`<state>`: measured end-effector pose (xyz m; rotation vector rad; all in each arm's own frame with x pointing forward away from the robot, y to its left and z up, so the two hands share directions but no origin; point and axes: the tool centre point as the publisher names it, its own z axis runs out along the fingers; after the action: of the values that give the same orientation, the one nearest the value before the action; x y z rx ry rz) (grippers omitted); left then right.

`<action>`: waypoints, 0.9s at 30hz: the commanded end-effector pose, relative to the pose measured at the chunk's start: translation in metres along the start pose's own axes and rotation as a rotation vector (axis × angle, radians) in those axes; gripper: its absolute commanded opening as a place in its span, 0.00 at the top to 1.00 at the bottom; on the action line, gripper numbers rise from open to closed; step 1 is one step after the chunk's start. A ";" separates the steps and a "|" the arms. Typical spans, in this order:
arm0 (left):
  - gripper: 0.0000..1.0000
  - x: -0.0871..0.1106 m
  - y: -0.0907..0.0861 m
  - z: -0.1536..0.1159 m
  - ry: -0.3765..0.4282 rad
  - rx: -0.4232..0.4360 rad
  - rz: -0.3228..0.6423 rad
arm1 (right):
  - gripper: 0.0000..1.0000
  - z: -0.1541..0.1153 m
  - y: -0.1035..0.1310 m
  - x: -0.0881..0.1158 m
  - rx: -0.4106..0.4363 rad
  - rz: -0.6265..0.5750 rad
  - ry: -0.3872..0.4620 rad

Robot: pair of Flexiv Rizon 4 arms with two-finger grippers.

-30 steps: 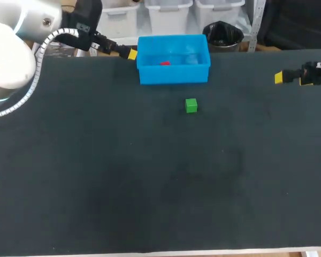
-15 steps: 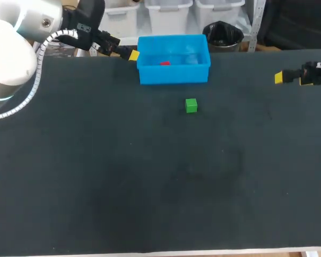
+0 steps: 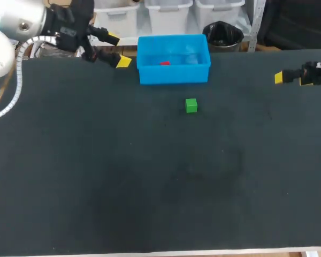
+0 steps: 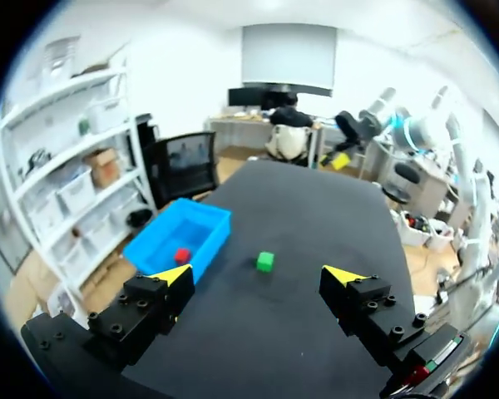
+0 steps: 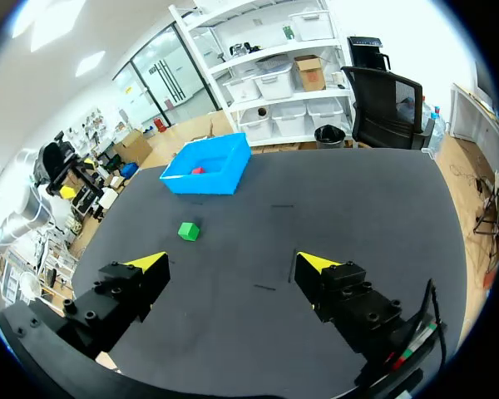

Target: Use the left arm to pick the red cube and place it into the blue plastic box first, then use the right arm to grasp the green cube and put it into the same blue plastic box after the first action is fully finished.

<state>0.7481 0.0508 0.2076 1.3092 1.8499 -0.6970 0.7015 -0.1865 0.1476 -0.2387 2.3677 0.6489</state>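
So the red cube [image 3: 165,63] sits inside the blue plastic box [image 3: 174,75]; the left end effector [image 3: 117,50] beside the box and the right end effector [image 5: 233,266] both gape wide and empty, with the green cube [image 3: 191,105] waiting before the box.

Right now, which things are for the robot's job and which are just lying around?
For the job: red cube, lying in the blue plastic box; green cube; left end effector and right end effector, both open.
Just there: the black table.
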 end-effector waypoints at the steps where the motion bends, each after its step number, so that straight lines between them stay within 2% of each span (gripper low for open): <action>1: 0.00 0.008 -0.009 -0.014 -0.078 0.012 0.046 | 0.00 -0.001 0.002 0.000 0.007 0.001 0.001; 4: 0.00 0.011 -0.014 -0.016 -0.090 0.023 0.059 | 0.00 -0.001 0.002 0.000 0.007 0.001 0.001; 11: 0.00 0.026 -0.021 -0.018 -0.044 0.030 0.080 | 0.00 -0.001 0.002 0.000 0.007 0.001 0.001; 17: 0.00 0.044 -0.016 -0.016 0.004 -0.010 0.037 | 0.00 -0.001 0.002 0.000 0.007 0.001 0.001; 27: 0.00 0.050 -0.014 -0.015 0.022 -0.012 0.026 | 0.00 -0.001 0.002 0.000 0.007 0.001 0.001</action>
<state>0.7198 0.0848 0.1746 1.3329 1.8485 -0.6585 0.7015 -0.1865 0.1476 -0.2387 2.3677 0.6489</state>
